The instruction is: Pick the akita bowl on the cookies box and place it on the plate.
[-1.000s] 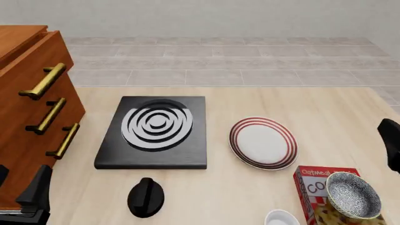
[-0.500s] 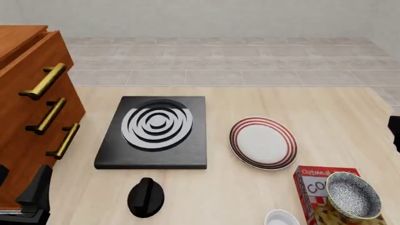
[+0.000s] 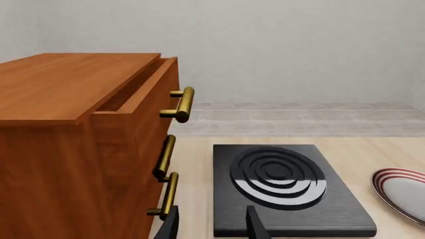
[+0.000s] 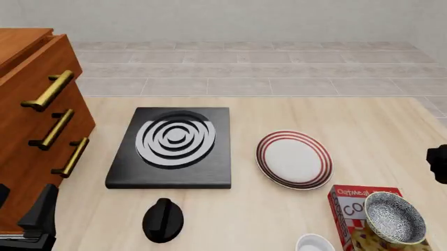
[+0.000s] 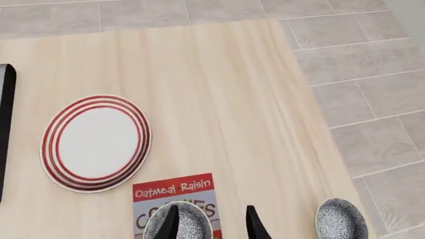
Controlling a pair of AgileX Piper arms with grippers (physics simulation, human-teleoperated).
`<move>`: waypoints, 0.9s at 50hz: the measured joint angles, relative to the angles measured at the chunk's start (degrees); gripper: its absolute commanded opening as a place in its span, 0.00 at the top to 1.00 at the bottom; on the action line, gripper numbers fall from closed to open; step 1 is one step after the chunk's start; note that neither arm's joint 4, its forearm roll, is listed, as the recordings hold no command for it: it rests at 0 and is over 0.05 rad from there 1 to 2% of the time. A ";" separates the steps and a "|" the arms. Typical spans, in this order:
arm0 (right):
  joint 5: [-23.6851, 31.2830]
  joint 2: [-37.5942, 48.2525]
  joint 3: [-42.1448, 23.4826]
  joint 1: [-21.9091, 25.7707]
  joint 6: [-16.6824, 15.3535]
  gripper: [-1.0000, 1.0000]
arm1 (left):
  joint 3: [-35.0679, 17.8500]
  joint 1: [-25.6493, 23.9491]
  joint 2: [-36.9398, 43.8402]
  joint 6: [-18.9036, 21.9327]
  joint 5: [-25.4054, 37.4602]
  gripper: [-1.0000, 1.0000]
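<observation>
The akita bowl sits upright on the near end of the red cookies box at the table's front right. The right wrist view shows this bowl on the box just below one fingertip of my right gripper, which hangs open and empty above it. In the front view only a dark piece of the right arm shows at the right edge. The plate lies empty beyond the box. My left gripper is open and empty near the cabinet.
A black stove lies left of the plate, with a black knob in front of it. A wooden drawer cabinet fills the left side. A white bowl sits left of the box. A second speckled bowl shows near the table's right edge.
The dark part of the right arm at the right edge drew back, then came in again a little lower. Bowl, box, plate and left arm have not moved.
</observation>
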 measured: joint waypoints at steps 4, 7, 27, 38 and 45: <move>0.33 0.40 0.44 -0.79 -0.84 0.00 | 0.00 0.00 0.00 0.00 0.00 0.00; 0.59 0.56 0.77 -1.24 -1.33 0.00 | 0.00 0.00 0.00 0.00 0.00 0.00; -0.81 2.68 6.44 -2.84 -3.39 0.00 | 0.00 0.00 0.00 0.00 0.00 0.00; -2.53 4.35 9.71 -2.45 -3.69 0.00 | 0.00 0.00 0.00 0.00 0.00 0.00; -3.32 5.30 10.95 -2.55 -3.85 0.00 | 0.00 0.00 0.00 0.00 0.00 0.00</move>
